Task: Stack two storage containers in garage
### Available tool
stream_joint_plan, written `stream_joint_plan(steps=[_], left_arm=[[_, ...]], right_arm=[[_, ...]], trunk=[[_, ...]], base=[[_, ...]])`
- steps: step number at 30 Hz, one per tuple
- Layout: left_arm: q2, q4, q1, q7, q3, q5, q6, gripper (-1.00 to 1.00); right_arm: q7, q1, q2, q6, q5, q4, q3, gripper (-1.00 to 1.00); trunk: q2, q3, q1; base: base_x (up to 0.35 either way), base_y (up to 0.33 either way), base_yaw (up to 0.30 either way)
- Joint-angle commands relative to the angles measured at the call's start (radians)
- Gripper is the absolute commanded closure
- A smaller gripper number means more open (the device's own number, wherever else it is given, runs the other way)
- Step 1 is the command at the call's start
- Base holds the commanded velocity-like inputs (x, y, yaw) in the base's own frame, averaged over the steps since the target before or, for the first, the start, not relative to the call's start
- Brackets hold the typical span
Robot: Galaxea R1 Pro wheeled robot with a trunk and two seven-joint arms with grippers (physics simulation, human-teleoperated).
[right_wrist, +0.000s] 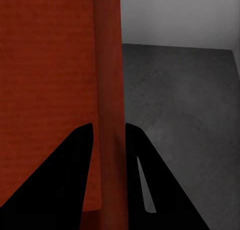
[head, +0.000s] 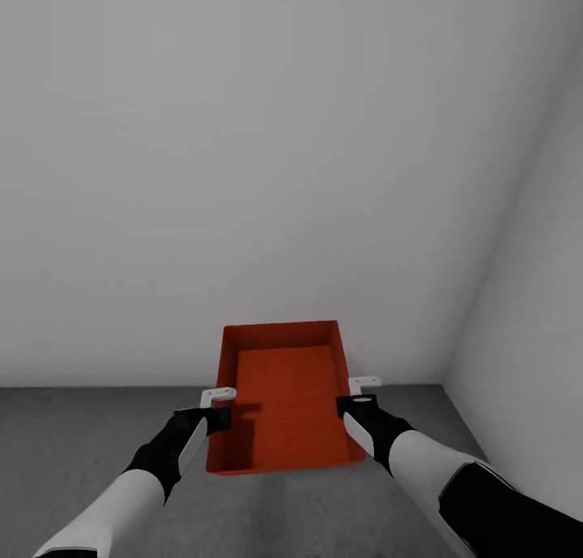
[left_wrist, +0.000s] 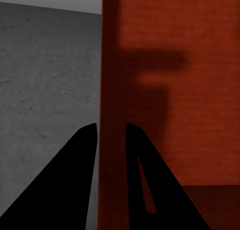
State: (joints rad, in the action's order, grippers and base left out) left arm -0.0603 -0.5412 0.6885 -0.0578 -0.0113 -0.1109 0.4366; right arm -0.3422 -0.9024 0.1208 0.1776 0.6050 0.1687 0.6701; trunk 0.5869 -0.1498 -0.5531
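Observation:
An orange-red storage container (head: 283, 396) hangs in front of me above the dark grey concrete floor (head: 73, 436) of the garage, held level between both arms. My left gripper (head: 217, 416) is shut on its left wall (left_wrist: 111, 115), one finger inside and one outside. My right gripper (head: 350, 404) is shut on its right wall (right_wrist: 107, 90) in the same way. The bin is empty, with its ribbed bottom (head: 283, 412) showing.
A plain pale grey wall (head: 243, 177) stands close ahead and meets a second wall (head: 534, 339) at a corner on the right. Bare concrete (right_wrist: 185, 105) lies below and to both sides of the bin.

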Motion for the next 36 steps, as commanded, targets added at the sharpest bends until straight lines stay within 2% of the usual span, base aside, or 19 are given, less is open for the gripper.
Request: stream_joint_plan(steps=[1,36], left_arm=[[-0.001,0.000,0.000,-0.011,0.005,-0.018,0.005,1.00],[-0.001,0.000,0.000,-0.011,0.005,-0.018,0.005,1.00]], right_arm=[[-0.008,-0.001,0.000,0.007,-0.001,0.005,0.014,1.00],[-0.008,-0.001,0.000,0.005,-0.001,0.005,0.014,1.00]], trunk=[[0.009,-0.007,-0.004],[0.254,-0.172,-0.138]], base=[[0.000,0.000,0.000],[0.000,0.000,0.000]])
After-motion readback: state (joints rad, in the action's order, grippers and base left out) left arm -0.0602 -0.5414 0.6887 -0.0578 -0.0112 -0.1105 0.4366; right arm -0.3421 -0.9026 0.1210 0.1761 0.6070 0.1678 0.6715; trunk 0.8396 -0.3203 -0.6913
